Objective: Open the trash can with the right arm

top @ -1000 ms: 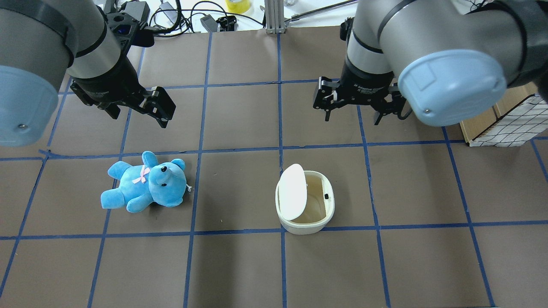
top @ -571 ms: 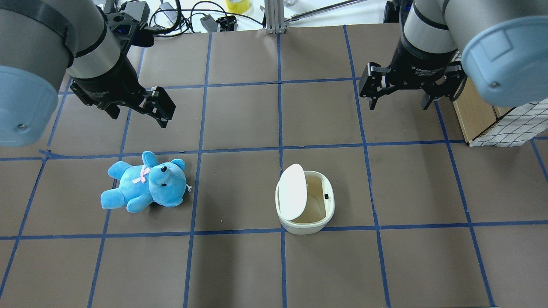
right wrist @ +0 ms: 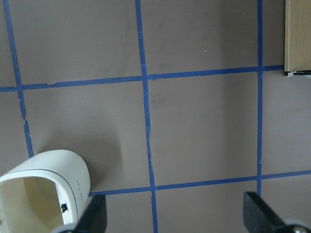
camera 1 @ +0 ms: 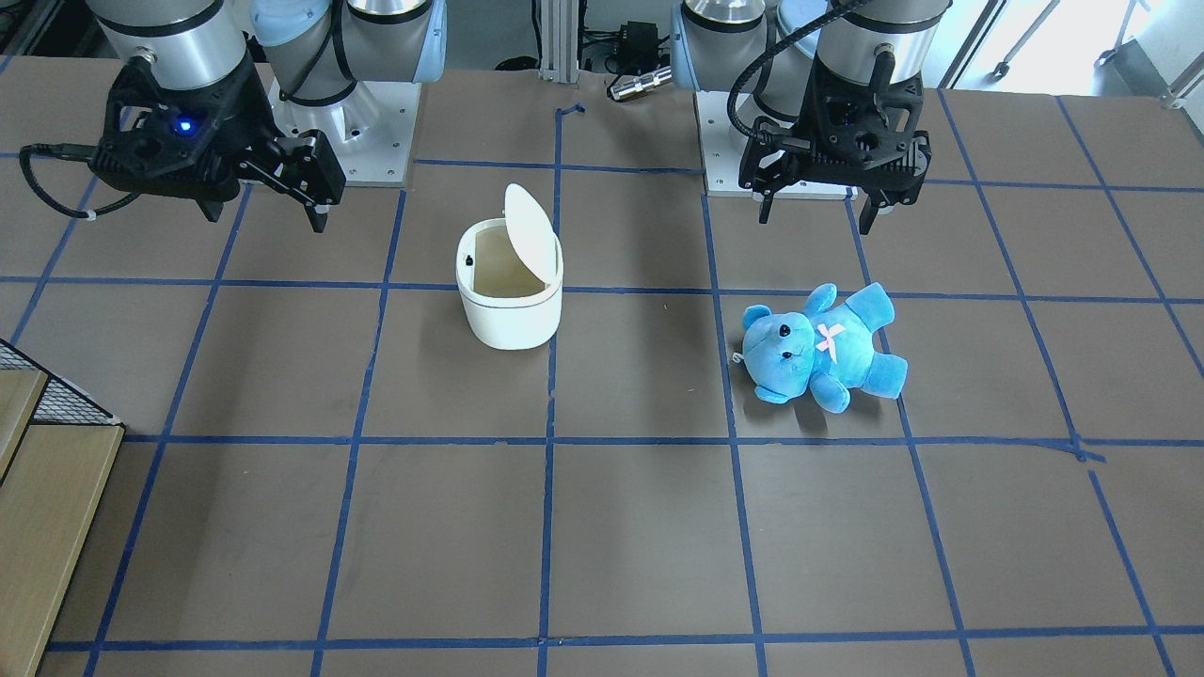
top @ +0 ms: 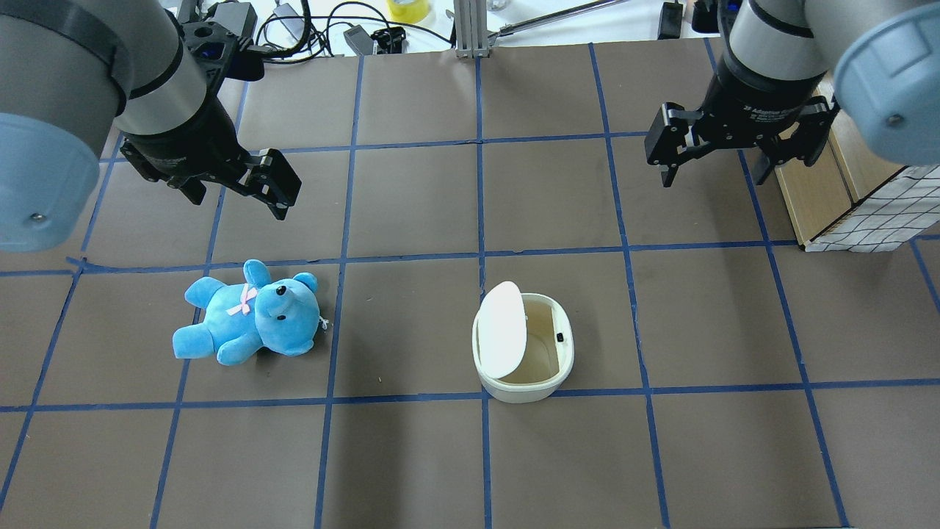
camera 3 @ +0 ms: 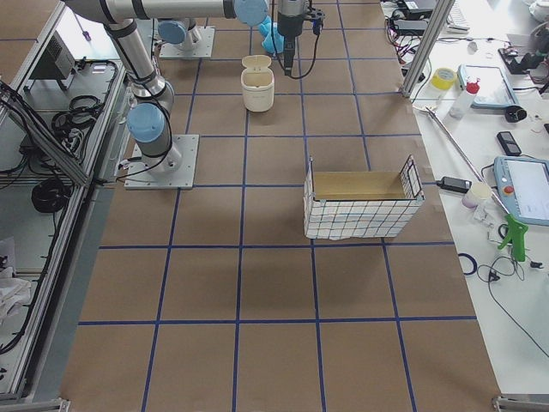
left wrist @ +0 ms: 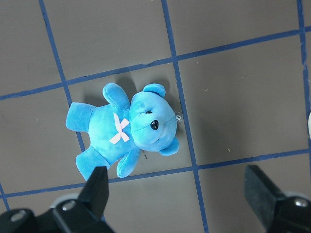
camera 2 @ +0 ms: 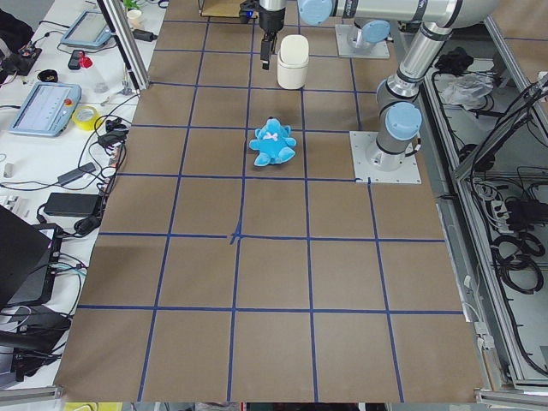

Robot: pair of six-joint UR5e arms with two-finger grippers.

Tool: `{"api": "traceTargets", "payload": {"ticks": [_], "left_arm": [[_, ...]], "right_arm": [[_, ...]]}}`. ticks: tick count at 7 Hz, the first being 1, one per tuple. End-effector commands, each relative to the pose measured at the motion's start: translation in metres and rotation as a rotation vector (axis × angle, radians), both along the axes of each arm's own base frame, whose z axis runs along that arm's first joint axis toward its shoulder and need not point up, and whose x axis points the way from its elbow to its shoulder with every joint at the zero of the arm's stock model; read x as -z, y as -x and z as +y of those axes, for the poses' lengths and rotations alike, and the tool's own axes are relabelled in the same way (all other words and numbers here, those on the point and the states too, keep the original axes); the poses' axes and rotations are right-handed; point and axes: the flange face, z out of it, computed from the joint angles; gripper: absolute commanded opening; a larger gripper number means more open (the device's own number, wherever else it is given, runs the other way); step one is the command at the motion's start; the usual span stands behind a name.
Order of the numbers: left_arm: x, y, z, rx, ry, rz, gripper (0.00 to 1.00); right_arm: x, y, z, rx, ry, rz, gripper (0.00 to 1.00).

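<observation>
Right hand (top: 712,173) farther from trash can (top: 523,386), nearer basket (top: 874,220)

The trash can (top: 523,388) looks like smooth white plastic with a faint sheen, and its inside is a duller beige. The teddy bear (top: 250,317) is soft blue plush cloth, and the table covering (top: 411,198) is matt brown, paper-like sheet. My right arm (top: 767,31) is satin silver metal with a glossy light-blue cap (top: 892,81).

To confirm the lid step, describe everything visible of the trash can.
The trash can is a small white, rounded-square bin, plastic by its look, standing upright on the brown table. Its flip lid stands raised at one side, baring a beige inside. A black catch sits on the rim. Nothing else touches it.
</observation>
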Motion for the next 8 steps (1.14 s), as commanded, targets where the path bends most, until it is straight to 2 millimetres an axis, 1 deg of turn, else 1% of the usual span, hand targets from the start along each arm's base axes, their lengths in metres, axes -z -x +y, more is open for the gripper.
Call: {"api": "traceTargets", "payload": {"ticks": [1,8], "left_arm": [[0.0,-0.0002,0.0,0.0,0.0,-0.001,1.0],[0.0,0.0,0.0,0.0,0.0,0.0,1.0]], "right_arm": [[-0.0021,0.0071,-0.001,0.008,-0.005,-0.004,1.0],[-0.0076,0.0073,0.0028,0.009,0.004,-0.001,1.0]]}}
